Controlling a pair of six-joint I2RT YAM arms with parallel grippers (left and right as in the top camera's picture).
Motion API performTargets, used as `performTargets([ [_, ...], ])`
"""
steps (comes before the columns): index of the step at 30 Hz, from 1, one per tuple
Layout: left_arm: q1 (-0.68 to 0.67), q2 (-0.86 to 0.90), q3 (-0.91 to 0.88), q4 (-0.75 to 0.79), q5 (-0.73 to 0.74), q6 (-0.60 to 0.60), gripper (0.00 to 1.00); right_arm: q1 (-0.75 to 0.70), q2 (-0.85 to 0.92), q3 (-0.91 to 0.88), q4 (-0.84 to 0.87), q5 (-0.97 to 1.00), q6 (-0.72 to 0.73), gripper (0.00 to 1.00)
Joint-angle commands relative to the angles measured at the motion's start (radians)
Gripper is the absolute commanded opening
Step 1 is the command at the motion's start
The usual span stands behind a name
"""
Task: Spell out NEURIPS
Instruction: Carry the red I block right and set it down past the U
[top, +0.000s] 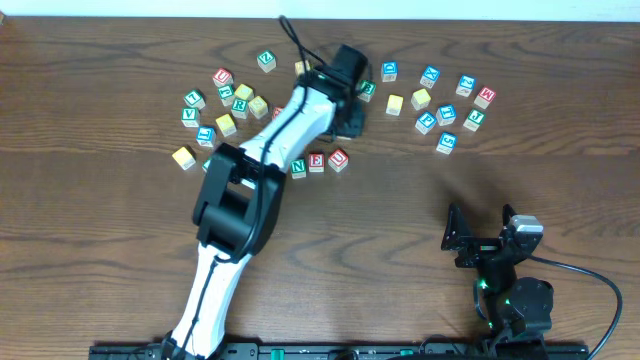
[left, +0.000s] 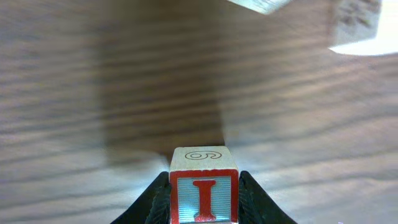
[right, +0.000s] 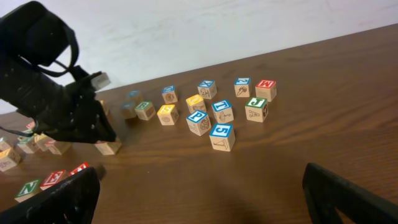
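the table (top: 560, 180) is dark brown wood with a long, streaky grain. the cubes on it are small blocks of pale wood. many faces carry a coloured frame round a printed letter, and some are plain yellow.

the left gripper (left: 204, 208) is clenched on the i cube (left: 204, 186), its black, curved fingers (left: 157, 202) pressing the cube's two sides. only the left wrist view shows this cube closely: a red frame, a pale blue field, a red i, and an outlined 6 on the bare wood top. a pale cube (left: 357, 25) at that view's upper edge is blurred. from overhead the white and black left arm (top: 290, 125) hides the held cube. the right wrist view shows it low at the gripper's tip, but i cannot tell whether it touches the wood.

the row reads n cube (top: 298, 167), e cube (top: 316, 162), u cube (top: 338, 158), side by side. the n is green, the e and u are red. a blue p cube (right: 198, 118) lies in the right-hand scatter and a green r cube (top: 240, 104) in the left-hand one.

the right gripper (right: 202, 177) is released, its dark fingers (right: 68, 199) spread wide with nothing between them, well apart from the cubes.
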Motion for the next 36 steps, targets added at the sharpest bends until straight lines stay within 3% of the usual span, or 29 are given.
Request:
performTargets([
  [1, -0.039, -0.011, -0.012, -0.021, 0.028, -0.076, 0.29, -0.01, -0.001, -0.001, -0.003, 0.005, -0.005, 0.99],
  [5, -0.086, -0.011, -0.012, -0.029, 0.028, -0.142, 0.29, -0.01, -0.001, -0.001, -0.003, 0.005, -0.005, 0.99],
  [24, -0.181, -0.011, -0.012, 0.023, 0.027, -0.142, 0.3, -0.01, -0.001, -0.001, -0.003, 0.004, -0.005, 0.99],
  [31, -0.18, -0.019, -0.011, 0.02, 0.027, -0.141, 0.59, -0.01, -0.001, -0.001, -0.003, 0.005, -0.005, 0.99],
  [36, -0.179, -0.061, -0.011, 0.02, 0.01, -0.136, 0.63, -0.01, -0.001, -0.001, -0.003, 0.005, -0.005, 0.99],
])
